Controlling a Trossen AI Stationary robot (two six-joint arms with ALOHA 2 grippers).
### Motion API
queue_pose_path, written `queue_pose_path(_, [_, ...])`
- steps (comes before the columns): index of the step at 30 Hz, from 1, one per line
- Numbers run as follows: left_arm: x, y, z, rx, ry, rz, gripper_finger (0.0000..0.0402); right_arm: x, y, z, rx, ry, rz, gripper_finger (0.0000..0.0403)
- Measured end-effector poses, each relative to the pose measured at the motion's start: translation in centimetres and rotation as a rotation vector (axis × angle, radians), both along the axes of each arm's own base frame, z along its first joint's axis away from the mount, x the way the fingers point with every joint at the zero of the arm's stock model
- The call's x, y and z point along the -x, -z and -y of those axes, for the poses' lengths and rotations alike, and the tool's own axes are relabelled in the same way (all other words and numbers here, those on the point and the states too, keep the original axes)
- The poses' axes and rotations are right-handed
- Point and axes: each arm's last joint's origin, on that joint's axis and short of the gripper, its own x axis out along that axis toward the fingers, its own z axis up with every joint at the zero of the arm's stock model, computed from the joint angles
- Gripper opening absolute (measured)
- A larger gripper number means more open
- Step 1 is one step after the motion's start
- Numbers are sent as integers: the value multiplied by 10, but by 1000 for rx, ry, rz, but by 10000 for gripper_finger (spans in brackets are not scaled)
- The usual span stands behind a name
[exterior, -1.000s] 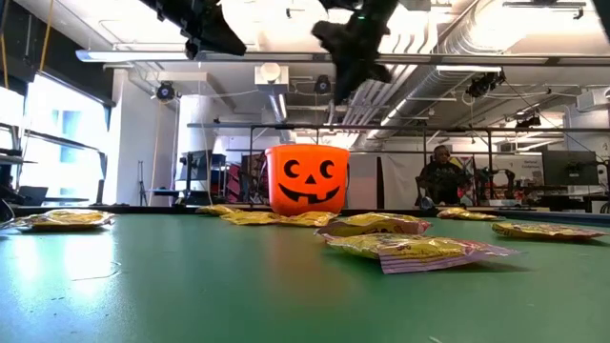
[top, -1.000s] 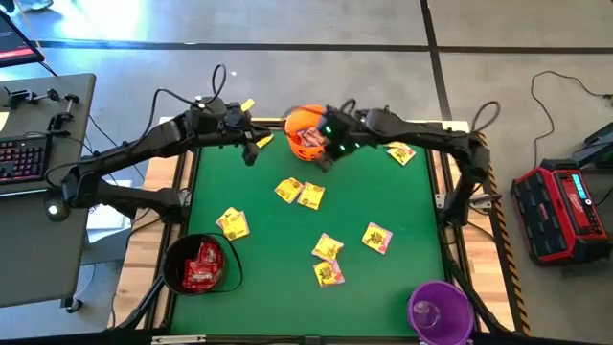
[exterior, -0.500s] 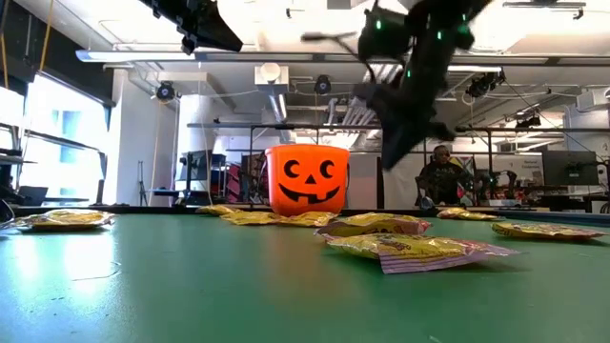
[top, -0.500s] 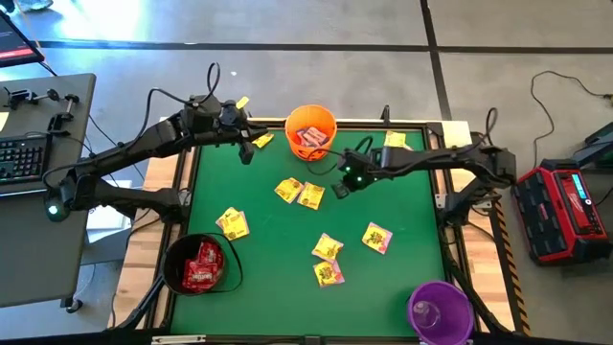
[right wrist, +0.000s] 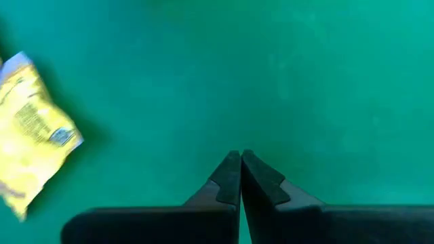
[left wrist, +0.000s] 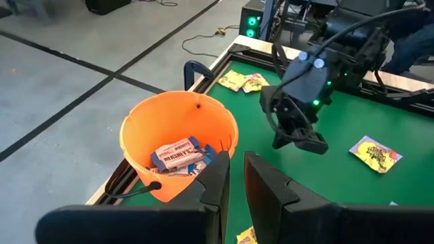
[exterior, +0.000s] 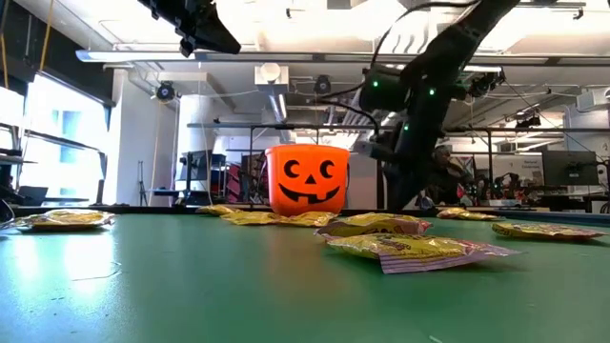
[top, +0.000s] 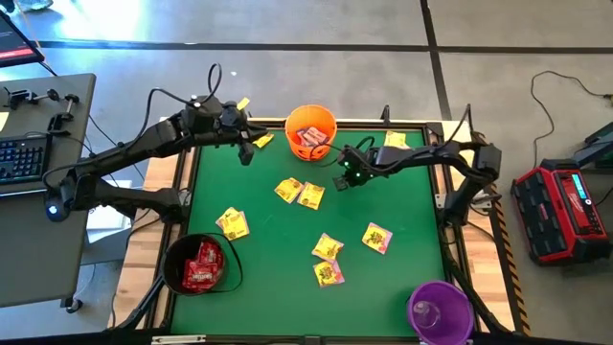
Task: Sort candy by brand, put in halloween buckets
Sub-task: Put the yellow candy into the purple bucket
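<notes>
We recorded a green table (top: 278, 240) with a pale wooden border, a red and black case (top: 558, 213) on the grey floor to its right, and a keyboard (top: 19, 158) on a desk (top: 43, 230) to its left.

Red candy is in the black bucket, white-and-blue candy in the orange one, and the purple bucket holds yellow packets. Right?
Not quite: the purple bucket holds no yellow packets; in the high view they lie on the table. The black bucket and orange bucket are as stated.
</notes>
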Motion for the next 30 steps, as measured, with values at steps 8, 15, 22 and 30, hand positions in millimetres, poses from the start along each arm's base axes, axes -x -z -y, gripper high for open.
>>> queue_pose_path(8, [1,1,0,3,-8,-12,35,3,10,16,-11,65,-14,0])
queue_pose_path(15, [1,1,0,3,-10,-13,35,6,11,29,-11,95,5,0])
queue_pose_path(22, [1,1,0,3,-9,-13,35,12,9,52,31,149,43,0])
queue_pose_path(30, [3,9,5,76,78,-81,35,15,-5,57,76,91,79,0])
